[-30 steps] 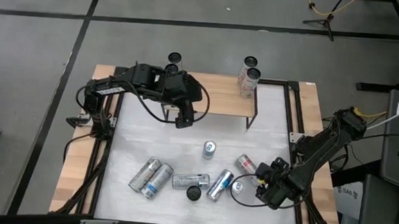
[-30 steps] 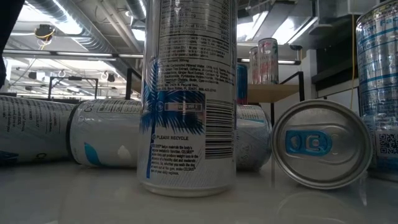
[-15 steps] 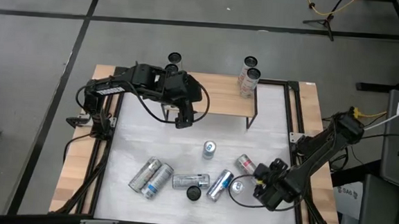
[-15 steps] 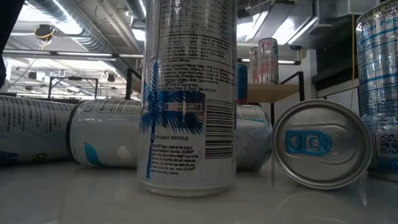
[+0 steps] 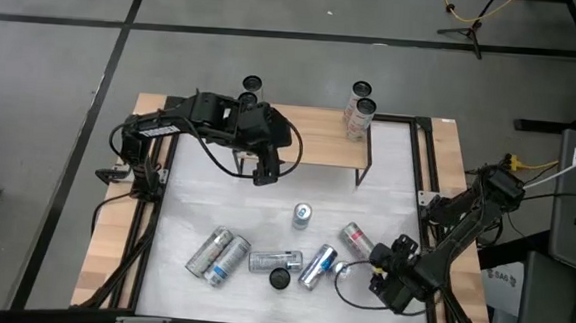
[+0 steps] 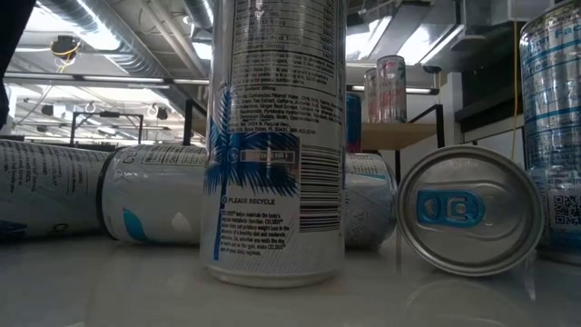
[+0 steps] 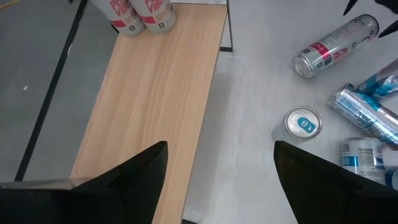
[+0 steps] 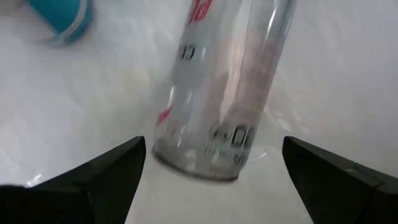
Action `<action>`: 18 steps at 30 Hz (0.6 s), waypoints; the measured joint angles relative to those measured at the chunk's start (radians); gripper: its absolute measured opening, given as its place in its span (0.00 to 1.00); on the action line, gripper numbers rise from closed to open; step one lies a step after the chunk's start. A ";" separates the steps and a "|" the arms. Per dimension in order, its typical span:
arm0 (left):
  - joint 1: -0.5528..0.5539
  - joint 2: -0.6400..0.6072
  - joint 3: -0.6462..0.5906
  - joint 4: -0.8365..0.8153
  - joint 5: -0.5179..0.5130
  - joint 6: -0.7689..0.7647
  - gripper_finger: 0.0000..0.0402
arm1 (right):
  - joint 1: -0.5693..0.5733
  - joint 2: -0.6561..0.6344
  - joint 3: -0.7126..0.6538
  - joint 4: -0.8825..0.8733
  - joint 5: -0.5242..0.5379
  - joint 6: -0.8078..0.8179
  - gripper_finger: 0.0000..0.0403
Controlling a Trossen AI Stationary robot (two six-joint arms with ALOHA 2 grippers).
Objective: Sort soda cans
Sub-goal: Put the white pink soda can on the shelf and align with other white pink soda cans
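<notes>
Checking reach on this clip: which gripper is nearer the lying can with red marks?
Right. The right gripper sits open just beside the red-marked can, toward the table's near right corner. The left gripper hangs open by the wooden shelf, well across the table from it.

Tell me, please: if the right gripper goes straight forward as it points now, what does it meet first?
Most likely the lying red-marked can: it sits directly ahead between the right gripper's open jaws. The gap to it is hard to judge.

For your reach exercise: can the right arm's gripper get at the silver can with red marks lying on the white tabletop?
Probably yes. The right gripper is open and low beside the lying silver can with red marks, which lies ahead between its fingers. Nothing visible blocks it.
</notes>
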 joint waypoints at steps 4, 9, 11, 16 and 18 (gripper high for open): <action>-0.007 0.000 0.000 0.000 0.000 -0.002 0.71 | 0.074 0.000 0.000 -0.017 0.079 0.115 0.93; -0.014 0.000 0.000 0.000 0.000 -0.005 0.71 | 0.184 0.000 0.000 -0.065 0.236 0.303 0.93; -0.017 0.000 0.000 0.000 0.000 -0.007 0.71 | 0.228 0.000 0.000 -0.087 0.296 0.366 0.93; -0.023 0.000 0.000 0.001 0.000 -0.018 0.71 | 0.322 0.023 -0.005 -0.107 0.455 0.508 0.93; -0.024 0.000 0.000 0.001 0.000 -0.027 0.71 | 0.355 0.038 -0.023 -0.100 0.490 0.561 0.93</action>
